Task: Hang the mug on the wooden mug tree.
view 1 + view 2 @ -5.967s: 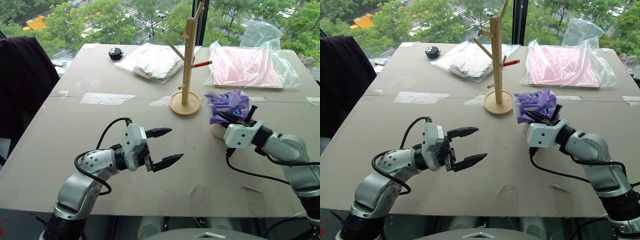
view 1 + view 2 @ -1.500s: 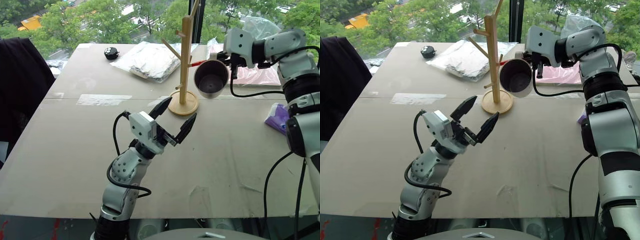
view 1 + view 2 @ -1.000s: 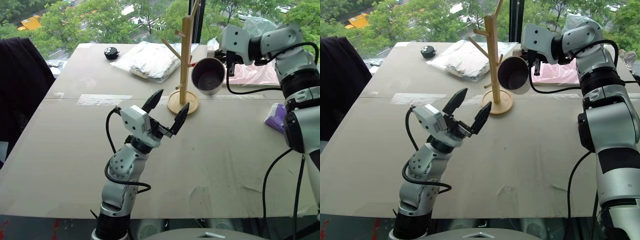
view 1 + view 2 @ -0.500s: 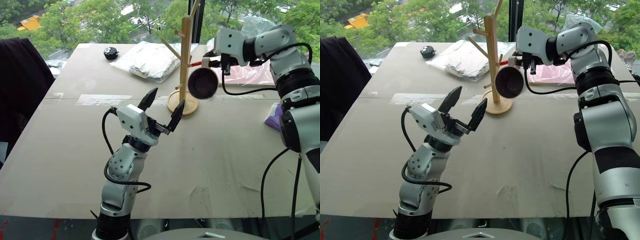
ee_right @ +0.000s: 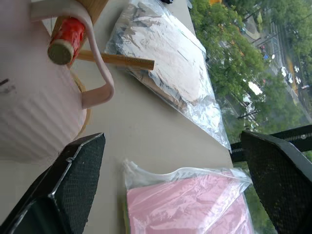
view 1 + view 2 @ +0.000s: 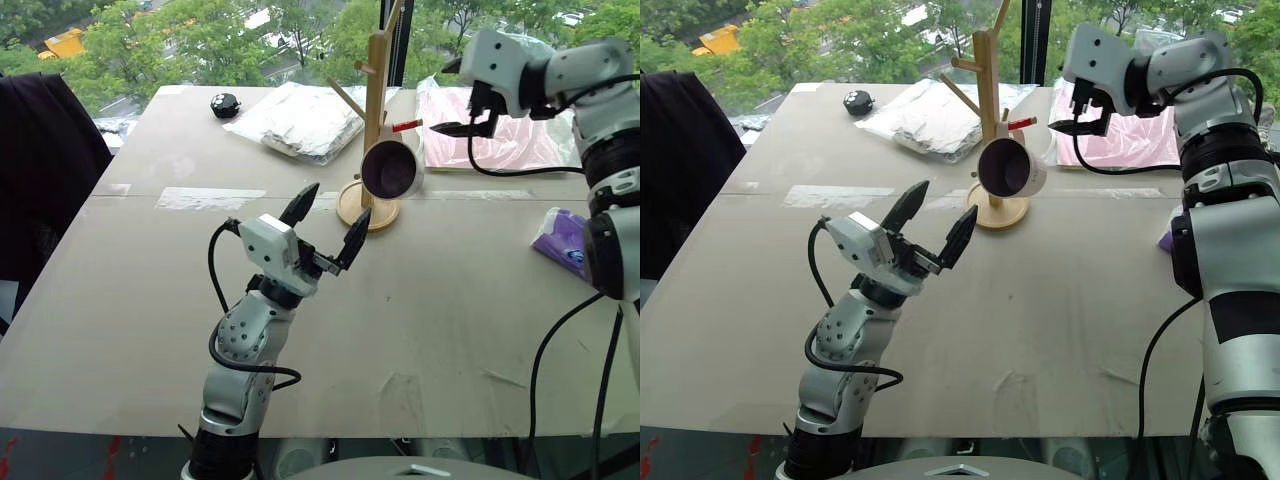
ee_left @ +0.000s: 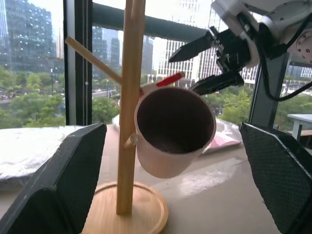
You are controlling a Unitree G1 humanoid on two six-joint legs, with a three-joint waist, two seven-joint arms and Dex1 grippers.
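White ceramic mug [image 6: 392, 170] hangs on light-wood mug tree's [image 6: 372, 120] red-tipped peg; right end effector [image 6: 458, 98] wide, empty, at mug's 2 o'clock; retreat straight away, avoid bumping handle.

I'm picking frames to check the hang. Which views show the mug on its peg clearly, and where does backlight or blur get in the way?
Left wrist view: bright window behind, yet the small white ceramic mug hangs clearly on the wooden mug tree. Right wrist view: handle over the red-tipped peg is sharp; the own fingers are sharp too. Eye views: evenly lit, mug small.
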